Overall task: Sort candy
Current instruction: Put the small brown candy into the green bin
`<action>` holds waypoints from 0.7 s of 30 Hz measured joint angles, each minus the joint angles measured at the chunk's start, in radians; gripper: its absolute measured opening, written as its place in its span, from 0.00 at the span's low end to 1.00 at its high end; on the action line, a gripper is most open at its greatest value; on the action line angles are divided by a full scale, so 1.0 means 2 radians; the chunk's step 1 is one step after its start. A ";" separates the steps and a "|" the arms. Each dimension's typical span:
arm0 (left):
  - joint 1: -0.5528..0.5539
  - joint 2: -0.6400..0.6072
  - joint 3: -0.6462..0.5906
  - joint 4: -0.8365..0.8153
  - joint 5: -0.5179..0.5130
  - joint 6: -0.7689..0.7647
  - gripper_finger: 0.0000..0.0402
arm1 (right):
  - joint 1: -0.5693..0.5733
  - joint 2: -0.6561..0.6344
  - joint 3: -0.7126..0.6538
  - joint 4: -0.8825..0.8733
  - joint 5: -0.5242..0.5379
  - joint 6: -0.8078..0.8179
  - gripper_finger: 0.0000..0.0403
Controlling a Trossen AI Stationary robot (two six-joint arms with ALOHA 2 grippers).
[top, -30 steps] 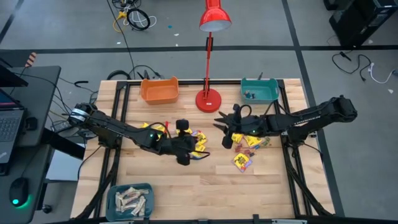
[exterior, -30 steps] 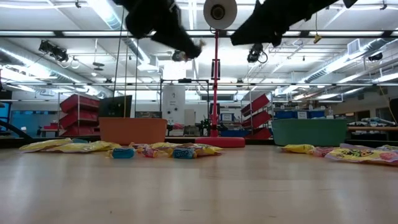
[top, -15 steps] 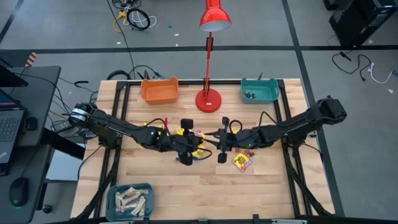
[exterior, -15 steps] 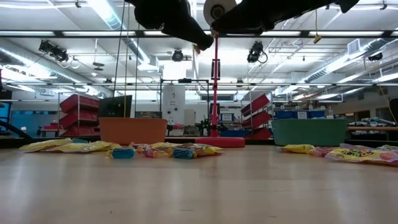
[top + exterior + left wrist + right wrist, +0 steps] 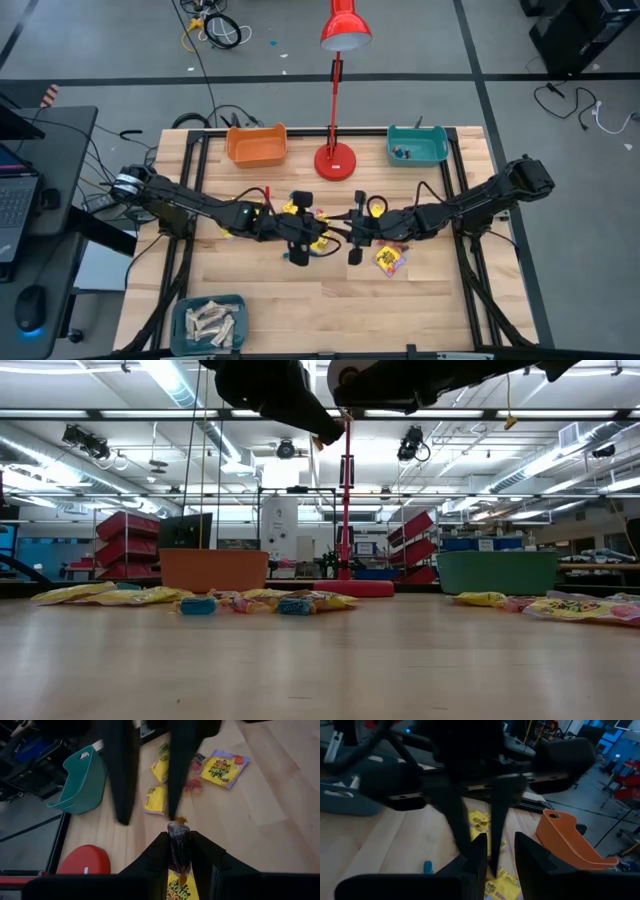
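Two arms meet above the middle of the table (image 5: 420, 300), gripper to gripper, between the scattered candy (image 5: 390, 258). The left gripper (image 5: 178, 836) has its fingers clenched on a small dark wrapped piece (image 5: 178, 842), its long axis running out along the fingers toward the right gripper (image 5: 352, 232). The right gripper's fingers stand parted and empty just beyond it, so a handover looks likely. Yellow packets lie below, well apart from both.

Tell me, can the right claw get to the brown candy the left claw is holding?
Probably yes. The right claw, open, faces the left claw in mid-air, nothing between them, and the brown candy sticks out towards it.
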 joint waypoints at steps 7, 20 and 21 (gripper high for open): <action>0.013 0.000 0.000 -0.010 0.038 0.002 0.16 | 0.018 -0.009 0.000 -0.003 0.000 0.000 0.21; 0.029 0.000 0.000 0.009 0.099 0.027 0.16 | 0.034 -0.013 0.000 -0.044 0.000 0.030 0.29; 0.029 0.000 0.000 0.011 0.104 0.027 0.16 | 0.034 -0.013 0.000 -0.049 0.000 0.032 0.29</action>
